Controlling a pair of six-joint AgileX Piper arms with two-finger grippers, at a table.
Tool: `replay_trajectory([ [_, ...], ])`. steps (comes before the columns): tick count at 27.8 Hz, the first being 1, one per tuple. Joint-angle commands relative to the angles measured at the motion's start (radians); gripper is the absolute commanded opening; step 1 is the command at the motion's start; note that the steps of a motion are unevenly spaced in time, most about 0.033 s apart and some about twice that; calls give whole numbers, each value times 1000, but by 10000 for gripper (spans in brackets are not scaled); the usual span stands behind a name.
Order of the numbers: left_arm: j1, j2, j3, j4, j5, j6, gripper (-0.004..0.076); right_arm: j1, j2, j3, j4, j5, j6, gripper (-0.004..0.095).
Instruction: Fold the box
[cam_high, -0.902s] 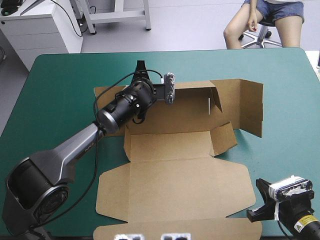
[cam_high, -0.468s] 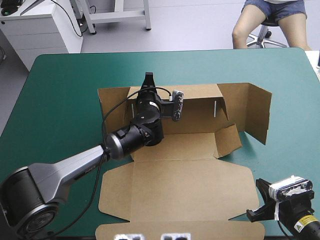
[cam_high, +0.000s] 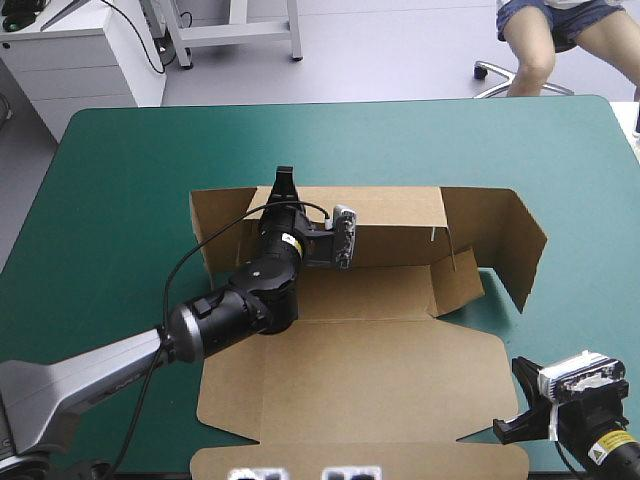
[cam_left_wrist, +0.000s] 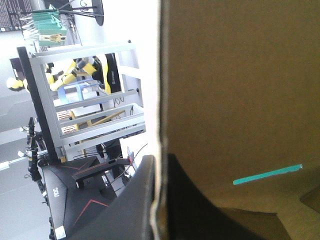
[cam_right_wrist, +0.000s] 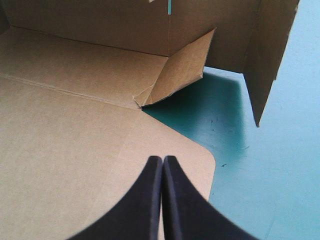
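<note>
The left arm has drawn back, standing the far wall (cam_high: 385, 207) of the cut brown cardboard box (cam_high: 350, 380) upright on the teal-green worktop (cam_high: 120, 180); the black left hand (cam_left_wrist: 159, 200) pinches the top edge of that sideways-running wall, while the closed, empty right hand (cam_right_wrist: 162, 172) sits nearer its loose right-end flap (cam_high: 525, 250).

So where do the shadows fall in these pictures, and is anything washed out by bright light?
Right wrist view: the box has a raised side flap that throws a dark shadow on the teal-green cover. Left wrist view: the box wall looks dim, while the room's wall just past its edge glares white. High view: evenly lit, no glare.
</note>
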Motion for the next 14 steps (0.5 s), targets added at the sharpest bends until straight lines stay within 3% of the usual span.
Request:
replay_trajectory([
  [1,-24,-70,55,88,3,-60,-8,2,13,-31,7,-70,-1,-20],
  [8,-26,-69,120,189,13,-228,-8,2,13,-31,7,-70,-1,-20],
  [14,-28,-69,120,189,15,-254,-8,2,13,-34,9,-122,21,-18],
])
